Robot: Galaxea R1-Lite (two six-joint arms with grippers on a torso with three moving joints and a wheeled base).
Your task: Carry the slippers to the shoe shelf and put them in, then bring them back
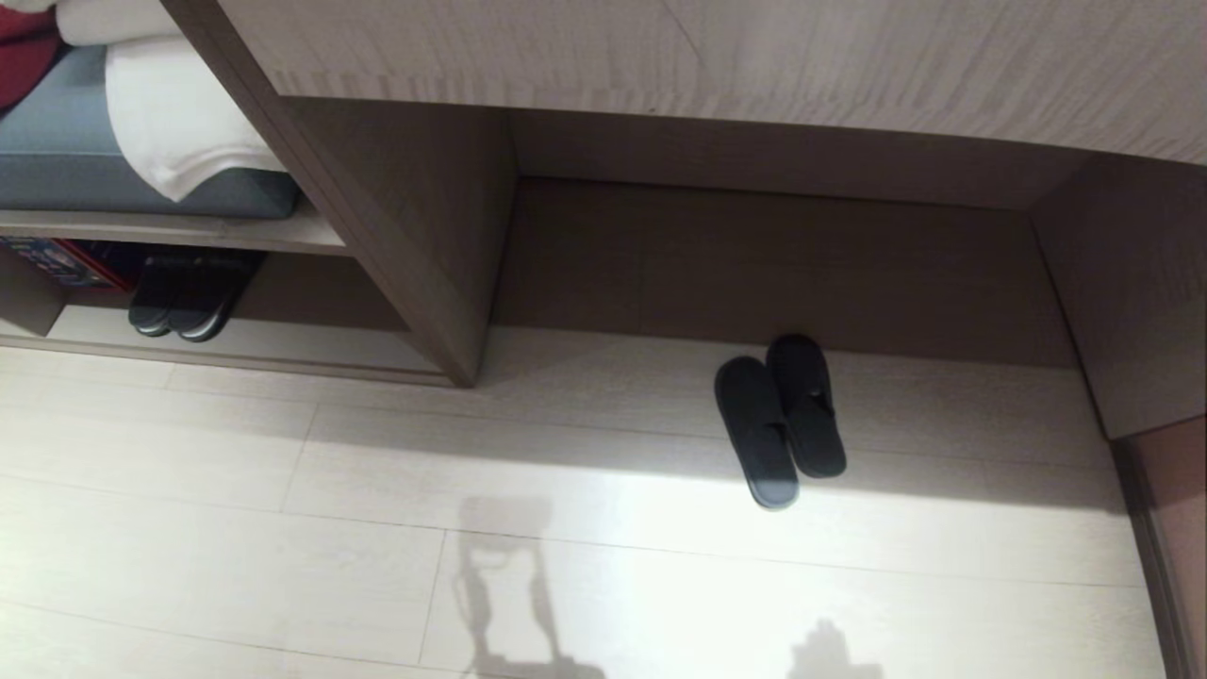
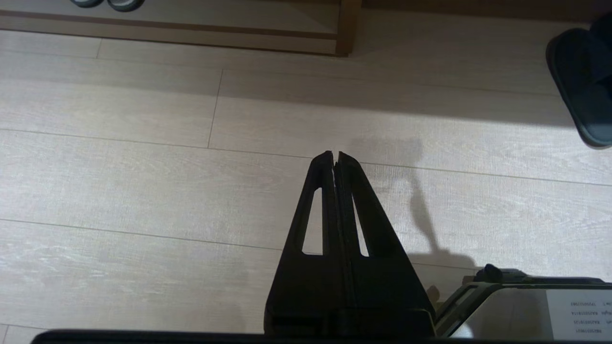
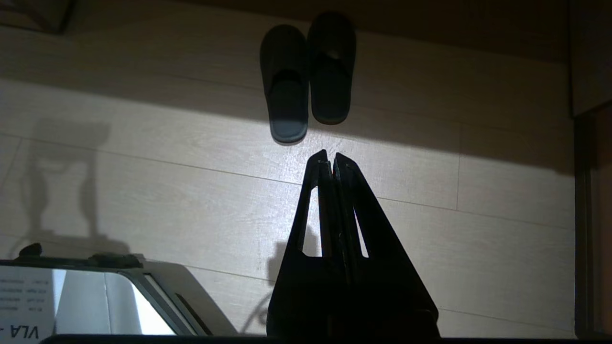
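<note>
The slippers (image 1: 778, 420), a dark grey-blue pair, lie side by side on the pale floor at the mouth of a wide recess, toes pointing in. The right wrist view shows the slippers (image 3: 306, 76) a short way beyond my right gripper (image 3: 331, 155), which is shut and holds nothing. My left gripper (image 2: 335, 155) is shut too, over bare floor, with one slipper (image 2: 583, 86) at the picture's edge. The shoe shelf (image 1: 311, 344) is the low cubby at the left, also seen as the shoe shelf (image 2: 191, 33) in the left wrist view. Neither arm appears in the head view.
A blacker pair of slippers (image 1: 189, 297) stands inside the shoe shelf. Above it lie a grey cushion (image 1: 57, 151) and a white towel (image 1: 170, 123). A brown upright panel (image 1: 415, 264) separates shelf and recess; a side wall (image 1: 1132, 292) closes the right. My base (image 3: 95, 296) sits low.
</note>
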